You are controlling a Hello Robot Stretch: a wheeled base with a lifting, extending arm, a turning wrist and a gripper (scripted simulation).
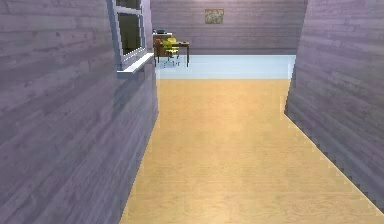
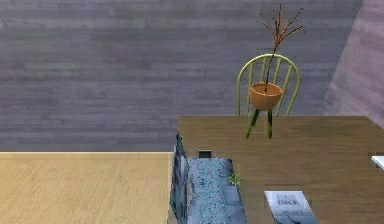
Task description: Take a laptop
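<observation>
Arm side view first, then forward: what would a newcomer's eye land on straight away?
In the arm side view, an orange pot of bare twigs sits before a yellow-green chair at the brown table's far side, with an open laptop at the picture's bottom. The forward view's wooden floor runs between purple plank walls to a far desk.

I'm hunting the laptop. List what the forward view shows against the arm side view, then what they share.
Forward view: a corridor, a window, pale blue floor beyond, a framed picture on the far wall. Arm side view: a brown table bearing an open laptop, a potted twig plant, a book. Both: plank walls, wooden floor, a yellow-green chair.
</observation>
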